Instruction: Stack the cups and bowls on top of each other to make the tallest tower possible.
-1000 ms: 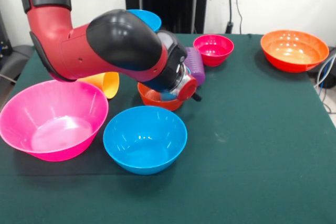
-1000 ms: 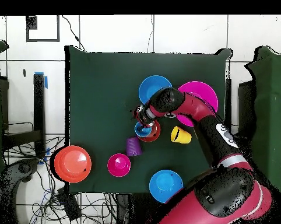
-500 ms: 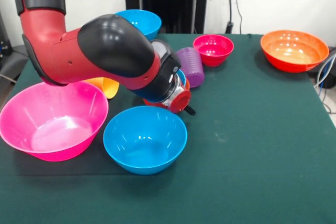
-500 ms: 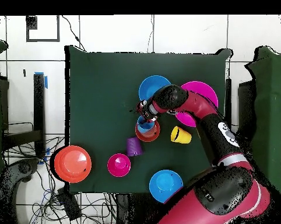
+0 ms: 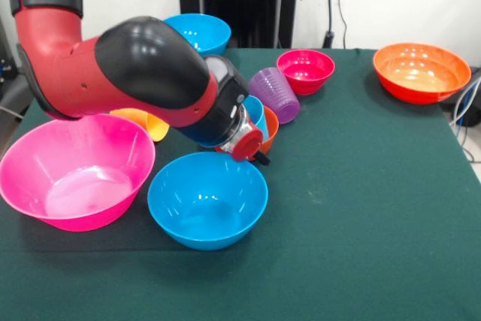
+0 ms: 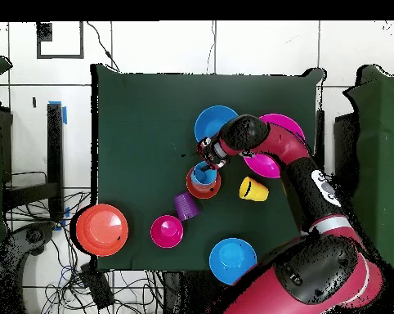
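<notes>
The light blue cup (image 5: pixel 256 113) (image 6: pixel 202 172) sits tilted inside the small orange-red bowl (image 5: pixel 270 125) (image 6: pixel 205 189) at mid table. My gripper (image 5: pixel 254 139) (image 6: pixel 204 160) is right at the cup's rim, mostly hidden behind the wrist, so its state does not show. The ribbed purple cup (image 5: pixel 275 94) (image 6: pixel 185 204) lies on its side against that bowl. The small magenta bowl (image 5: pixel 305 70) (image 6: pixel 167 231) stands beyond it. The yellow cup (image 5: pixel 144 122) (image 6: pixel 252 189) lies on its side beside the big pink bowl (image 5: pixel 75 171) (image 6: pixel 279 129).
One blue bowl (image 5: pixel 207 199) (image 6: pixel 210 123) stands just by the wrist, partly under the arm in the overhead view. Another blue bowl (image 5: pixel 198 31) (image 6: pixel 232 258) is near the robot's side. The wide orange bowl (image 5: pixel 421 71) (image 6: pixel 102 230) sits in a corner.
The wrist has drawn away from the robot toward the nearby blue bowl. The light blue cup and orange-red bowl shifted and tipped with it, and more of the purple cup shows.
</notes>
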